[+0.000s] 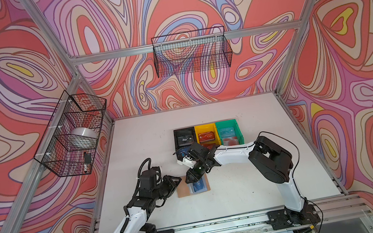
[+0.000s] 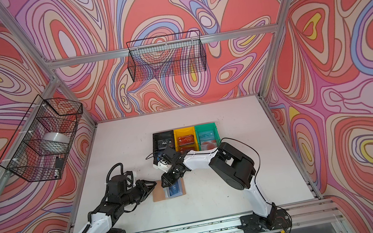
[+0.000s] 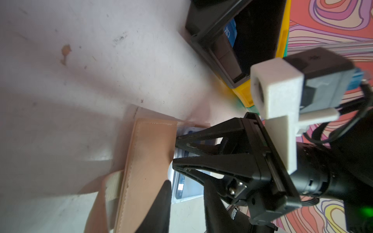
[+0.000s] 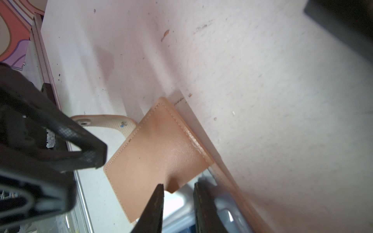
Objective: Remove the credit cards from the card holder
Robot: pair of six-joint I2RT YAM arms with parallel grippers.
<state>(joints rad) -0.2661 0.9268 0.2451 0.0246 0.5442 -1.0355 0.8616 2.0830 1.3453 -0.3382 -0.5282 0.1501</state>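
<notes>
The tan card holder (image 1: 182, 190) (image 2: 158, 194) lies open and flat near the table's front middle. A blue credit card (image 1: 198, 186) (image 2: 174, 190) sits inside its clear sleeve page. My left gripper (image 1: 179, 178) (image 2: 155, 183) hovers low at the holder's left edge. In the left wrist view (image 3: 187, 182) its jaws stand apart, one finger over the tan cover (image 3: 147, 161), with the sleeve's edge showing in the gap. My right gripper (image 1: 187, 181) (image 2: 164, 185) (image 4: 178, 184) stands open at the holder's far edge, over the cover's corner (image 4: 153, 149) and the sleeve (image 4: 181, 201).
Behind the holder stand a black bin (image 1: 176, 139), a yellow bin (image 1: 196, 134) and a green bin (image 1: 238, 131) in a row, each with cards inside. The right arm reaches across in front of them. Wire baskets (image 1: 73, 133) (image 1: 191, 52) hang on the left and back walls.
</notes>
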